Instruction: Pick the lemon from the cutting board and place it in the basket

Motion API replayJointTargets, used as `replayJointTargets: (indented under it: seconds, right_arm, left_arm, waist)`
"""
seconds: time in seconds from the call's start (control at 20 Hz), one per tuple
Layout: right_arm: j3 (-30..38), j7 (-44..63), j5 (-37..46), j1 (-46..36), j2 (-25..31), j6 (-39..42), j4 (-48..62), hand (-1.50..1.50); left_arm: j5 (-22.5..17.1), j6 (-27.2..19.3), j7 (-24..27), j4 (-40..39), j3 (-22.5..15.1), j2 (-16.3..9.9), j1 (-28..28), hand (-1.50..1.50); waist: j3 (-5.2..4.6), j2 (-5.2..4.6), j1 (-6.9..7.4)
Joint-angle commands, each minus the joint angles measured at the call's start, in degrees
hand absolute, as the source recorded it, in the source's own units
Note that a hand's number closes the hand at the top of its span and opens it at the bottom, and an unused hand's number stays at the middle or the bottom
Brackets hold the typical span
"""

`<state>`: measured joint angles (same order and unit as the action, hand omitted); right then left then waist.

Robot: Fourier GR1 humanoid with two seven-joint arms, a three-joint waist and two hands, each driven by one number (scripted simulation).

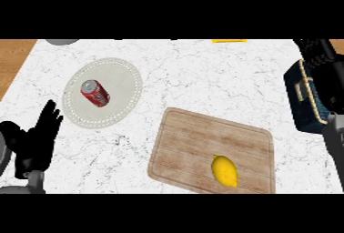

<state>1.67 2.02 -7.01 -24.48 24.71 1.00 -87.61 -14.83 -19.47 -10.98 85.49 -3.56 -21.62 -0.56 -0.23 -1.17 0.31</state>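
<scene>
Lemon [225, 170] is sitting on the wooden cutting board [214, 152], down near the board's front edge and a bit right of its middle, nothing touching it. So the pick hasn't happened as far as I can judge. The basket [307, 98] is the dark thing with the tan rim at the right edge of the marble counter [201, 73], only partly in view.

Left hand [35, 136] is at the left edge, fingers straight and pointing up, holding nothing, just resting there. Right hand is the awkward one: I only see a grey forearm [334, 145] coming up the right side next to the basket, and the hand itself doesn't show clearly, so I can't tell whether it's spread or closed.

What could go wrong from here, my guess:
- a lemon is rounded with tapered ends, so if fingers come down off-centre it could roll or skid across the smooth board instead of getting wrapped
- it lies close to the board's front edge, so a nudge could send it off the board
- the right arm is already right beside the basket, so swinging toward the board or back could clip the rim and shove the basket

The red soda can [94, 93] standing on the round plate [118, 73] is well apart from all this, not a worry
</scene>
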Motion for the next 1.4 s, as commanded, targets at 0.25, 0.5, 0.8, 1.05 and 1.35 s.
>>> replayJointTargets:
  seconds: [0.25,0.5,0.8,1.05,1.35]
  right_arm:
    - [-7.60,-1.10,-4.07,19.16,-5.00,5.12,-19.06,1.50]
    - [-32.46,-3.65,19.75,26.07,-10.64,-1.00,-24.97,-1.50]
    - [-33.93,7.74,42.39,32.35,-11.49,-17.33,-28.39,-1.50]
    - [-28.21,24.54,57.58,32.37,-4.99,-13.04,-35.32,-1.50]
    - [-32.36,41.12,62.68,34.14,2.71,9.64,-47.87,-1.50]
  left_arm:
    - [3.38,-0.28,10.74,10.18,-2.54,3.99,-2.79,0.00]
    - [1.76,2.50,11.36,8.34,-4.43,5.77,-2.39,0.00]
    - [2.50,1.36,11.71,8.39,-3.99,5.97,-0.79,0.00]
    - [3.26,0.53,11.98,9.70,-4.37,6.26,0.51,0.00]
    - [2.52,2.18,12.16,9.22,-4.98,6.58,-0.38,0.00]
  waist:
    - [0.26,2.34,-2.82]
    - [0.07,2.03,-2.15]
    - [-0.15,2.32,-3.77]
    - [-0.46,2.50,-4.08]
    - [-0.48,1.83,-2.95]
